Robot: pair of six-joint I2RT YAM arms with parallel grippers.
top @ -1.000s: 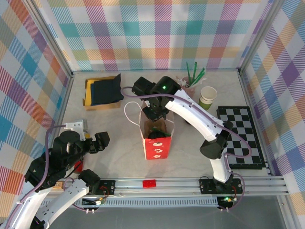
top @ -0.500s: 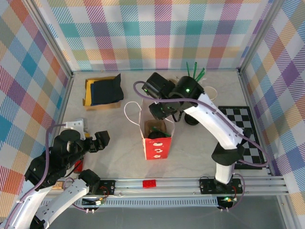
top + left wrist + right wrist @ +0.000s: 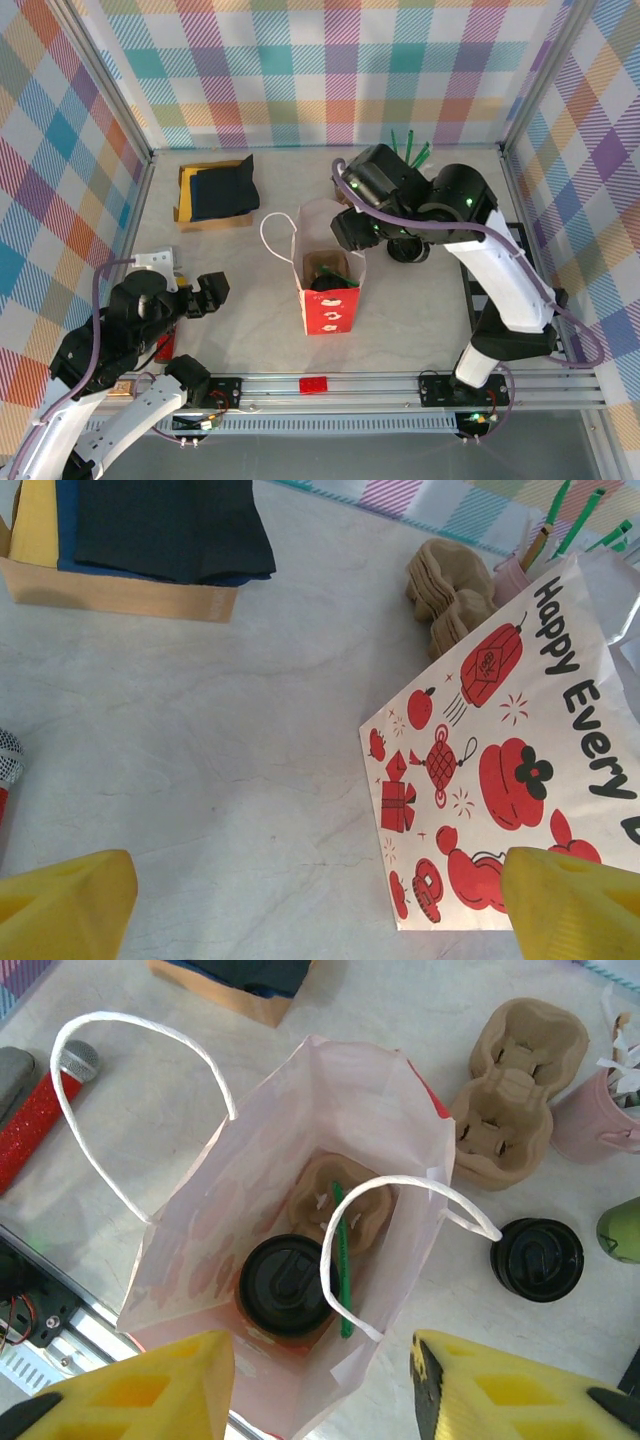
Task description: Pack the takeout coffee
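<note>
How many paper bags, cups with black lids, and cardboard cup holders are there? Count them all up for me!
Paper bag: 1
Black-lidded cups: 2, the inside cup and the outside cup
Cardboard cup holders: 2, the inside holder and the outside holder
Total: 5

pulled the right tool (image 3: 322, 1370) back off the mouth of the paper bag (image 3: 328, 310) toward its rear right corner, with the jaws spread wider than before. swung the elbow of the right arm (image 3: 500, 270) out to the right, baring the black-lidded cup (image 3: 405, 250) on the tabletop (image 3: 250, 320) just beside the bag and the takeout coffee (image 3: 285, 1285) inside it.
</note>
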